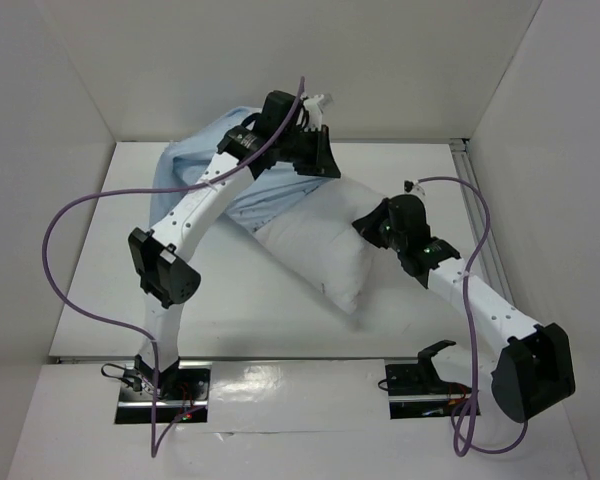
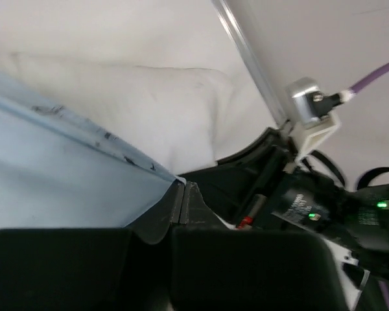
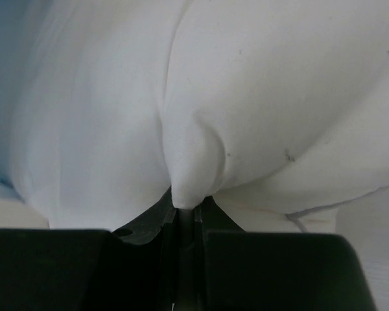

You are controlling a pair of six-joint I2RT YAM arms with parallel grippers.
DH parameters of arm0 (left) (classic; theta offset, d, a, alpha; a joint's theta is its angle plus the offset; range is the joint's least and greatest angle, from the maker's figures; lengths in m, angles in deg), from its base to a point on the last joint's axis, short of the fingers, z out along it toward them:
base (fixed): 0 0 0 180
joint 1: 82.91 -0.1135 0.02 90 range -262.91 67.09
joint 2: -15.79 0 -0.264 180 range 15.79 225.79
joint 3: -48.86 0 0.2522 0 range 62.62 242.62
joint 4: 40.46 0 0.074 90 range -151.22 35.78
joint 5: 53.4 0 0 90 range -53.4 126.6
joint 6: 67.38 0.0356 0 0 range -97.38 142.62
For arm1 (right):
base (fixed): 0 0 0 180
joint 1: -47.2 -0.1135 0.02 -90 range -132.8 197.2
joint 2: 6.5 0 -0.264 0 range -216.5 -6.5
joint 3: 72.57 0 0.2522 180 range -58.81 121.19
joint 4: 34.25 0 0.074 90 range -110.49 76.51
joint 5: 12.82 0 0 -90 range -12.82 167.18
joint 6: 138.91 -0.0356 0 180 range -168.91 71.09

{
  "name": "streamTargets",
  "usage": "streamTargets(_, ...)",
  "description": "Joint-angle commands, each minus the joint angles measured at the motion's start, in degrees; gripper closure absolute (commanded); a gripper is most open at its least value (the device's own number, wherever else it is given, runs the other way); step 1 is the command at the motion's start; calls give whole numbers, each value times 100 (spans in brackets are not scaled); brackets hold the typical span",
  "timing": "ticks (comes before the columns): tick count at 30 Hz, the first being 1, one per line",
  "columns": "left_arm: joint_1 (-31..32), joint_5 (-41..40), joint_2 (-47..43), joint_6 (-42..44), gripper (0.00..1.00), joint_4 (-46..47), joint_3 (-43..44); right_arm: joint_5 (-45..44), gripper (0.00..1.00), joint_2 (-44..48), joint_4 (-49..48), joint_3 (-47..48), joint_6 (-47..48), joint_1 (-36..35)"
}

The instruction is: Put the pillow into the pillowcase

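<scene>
One pillow point(image 1: 325, 250) (plump, white) on desk point(image 1: 270, 320); right tool point(image 3: 185, 210) pinching its fold; left tool point(image 2: 183, 197) pinching pillowcase point(image 2: 52, 181) edge, touching pillow

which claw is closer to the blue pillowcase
Left. The left claw is shut on the pillowcase edge, touching it. The right claw pinches a fold of the pillow, apart from the pillowcase.
</scene>
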Motion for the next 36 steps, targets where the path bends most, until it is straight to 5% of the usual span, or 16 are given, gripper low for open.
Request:
streamTargets(1,230,179,-441,11,79,733,-319,158,100,-211,-518,588,157,14)
streamTargets(3,178,-69,-390,213,40,505,-478,158,100,-432,-518,589,341,182)
streamTargets(4,178,-183,-389,292,28,138,-478,349,96,-668,-518,667,420,287)
streamTargets(5,178,-480,-389,371,17,-57,-391,508,82,-775,-378,738,517,523)
streamTargets(8,178,-1671,-687,635,13,-480,-529,852,17,-916,-45,1010,930,971)
streamTargets(11,178,-3174,-1527,732,15,-377,-1319,853,0,-689,411,1247,1167,1341)
streamTargets(15,29,-4619,-2565,557,27,203,-2980,703,0,-381,1045,1547,1387,1720)
streamTargets(18,-305,-4570,-2858,188,27,538,-4114,703,0,-187,1231,1678,1493,1913)
streamTargets(23,-123,-4909,-3105,-24,1,1792,-5941,913,0,-64,1442,1731,1555,1967)
streamTargets(28,81,-6053,-2921,-683,0,2312,-6638,1071,0,-169,1442,1731,1608,1967)
streamTargets(36,-173,-5941,-2244,-596,7,3130,-6745,1133,0,-231,1390,1784,1608,1967)
